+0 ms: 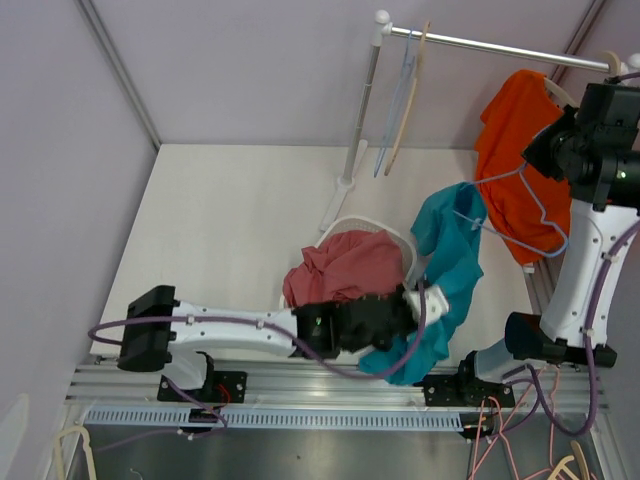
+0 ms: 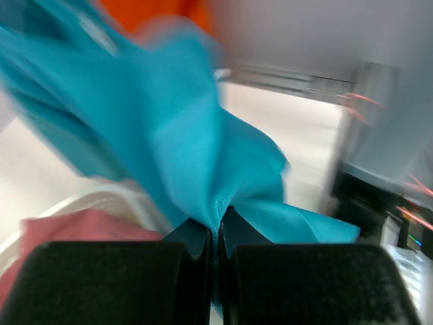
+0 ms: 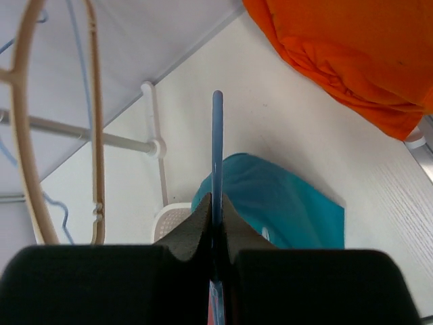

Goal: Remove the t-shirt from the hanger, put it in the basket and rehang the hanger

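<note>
1. Between the tips of the left pincer (image 2: 215,238), pressed fully together, a fold of the teal t-shirt (image 2: 183,135) is pinched; the cloth fans up and away from that grip.
2. Clamped tight in the right pincer (image 3: 216,218) is the thin blue hanger (image 3: 216,149), with the t-shirt draped below and ahead of it.
3. Close beside the left pincer, a pink garment (image 1: 345,265) lies in a white basket (image 1: 372,222) on the desk (image 1: 230,220).
4. Just to one side of the right pincer hangs an orange shirt (image 3: 352,61); farther off on the other side, a beige hanger (image 3: 27,135) hangs on the rail (image 1: 500,45).
</note>
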`<action>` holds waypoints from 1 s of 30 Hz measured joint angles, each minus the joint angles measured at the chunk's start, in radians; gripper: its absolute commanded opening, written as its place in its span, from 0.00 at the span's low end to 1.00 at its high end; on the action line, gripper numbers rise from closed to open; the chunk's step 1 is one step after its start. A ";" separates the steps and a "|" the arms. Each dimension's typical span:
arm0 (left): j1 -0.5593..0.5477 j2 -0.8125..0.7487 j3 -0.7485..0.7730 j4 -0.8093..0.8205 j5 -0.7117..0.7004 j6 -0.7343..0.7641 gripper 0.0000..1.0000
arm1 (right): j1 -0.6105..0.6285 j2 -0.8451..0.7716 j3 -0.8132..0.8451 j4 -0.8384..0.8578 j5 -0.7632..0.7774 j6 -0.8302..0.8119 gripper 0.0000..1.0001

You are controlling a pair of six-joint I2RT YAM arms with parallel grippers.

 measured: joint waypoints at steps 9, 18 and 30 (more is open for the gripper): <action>0.380 0.215 0.486 -0.375 0.089 -0.246 0.00 | 0.005 -0.283 -0.061 -0.002 -0.029 -0.052 0.00; 0.439 0.232 0.567 -0.541 0.279 -0.306 0.01 | 0.005 -0.405 -0.135 0.039 0.118 -0.075 0.00; 0.428 0.033 1.007 -0.578 0.375 -0.180 0.01 | 0.005 -0.360 -0.337 0.318 0.135 -0.084 0.00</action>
